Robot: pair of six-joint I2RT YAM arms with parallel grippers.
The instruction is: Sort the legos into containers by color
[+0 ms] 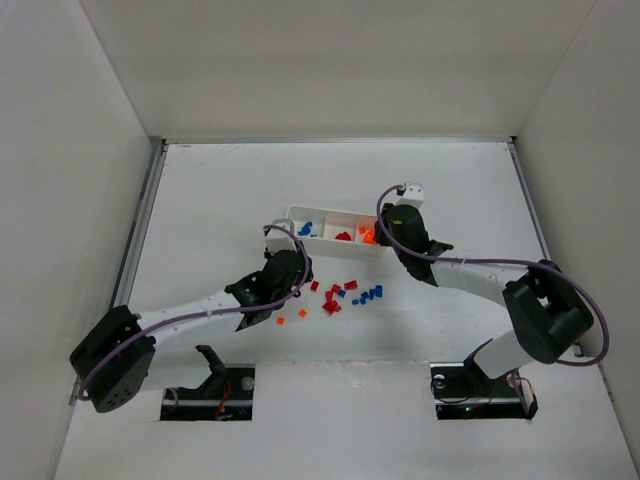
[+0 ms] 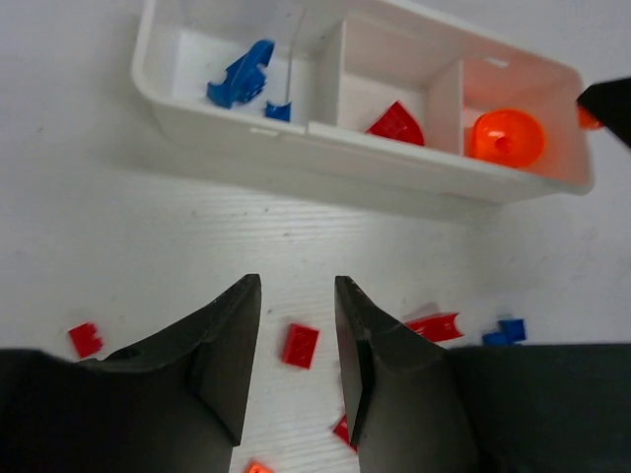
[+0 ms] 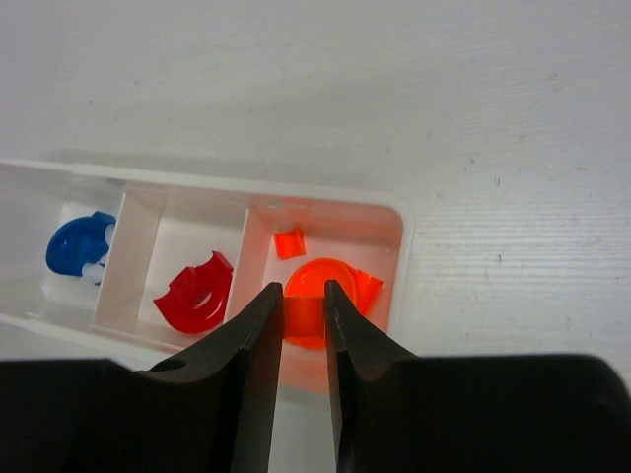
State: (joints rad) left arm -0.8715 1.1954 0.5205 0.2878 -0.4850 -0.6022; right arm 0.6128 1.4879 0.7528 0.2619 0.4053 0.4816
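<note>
Surface: flat white table [image 1: 450,180], matte, with faint grain lines in the wrist views. It is enclosed by plain white walls [image 1: 340,60] at the back and both sides. A metal rail [image 1: 140,225] runs along the left edge.

Tray [image 1: 290,215]: long, white, three compartments, mid-table, slightly skewed. The left compartment holds a rounded blue piece [image 2: 242,77], the middle a red curved piece [image 2: 396,123], and the right a round orange piece [image 2: 508,138] plus a small orange square [image 3: 288,242].

Loose legos [image 1: 345,293]: red, blue and orange, scattered on the table on the arm bases' side of the tray.

Left gripper [image 2: 296,286]: low over the scatter, jaws apart, nothing gripped. A red brick [image 2: 301,345] lies flat on the table in the gap between them, touching neither finger.

Right gripper [image 3: 303,291]: over the orange compartment, jaws drawn close and pinching an orange brick [image 3: 304,317].

Obscured:
- Top view: both sets of fingers are hidden under the wrists, and the bricks are too small to show shape.
- Left wrist view: the gripper body covers the lower frame. One red brick is half behind the right finger, an orange one is cut by the bottom edge, and the blue bricks [image 2: 505,330] are partly covered.
- Right wrist view: the tray's left end runs out of frame.
</note>
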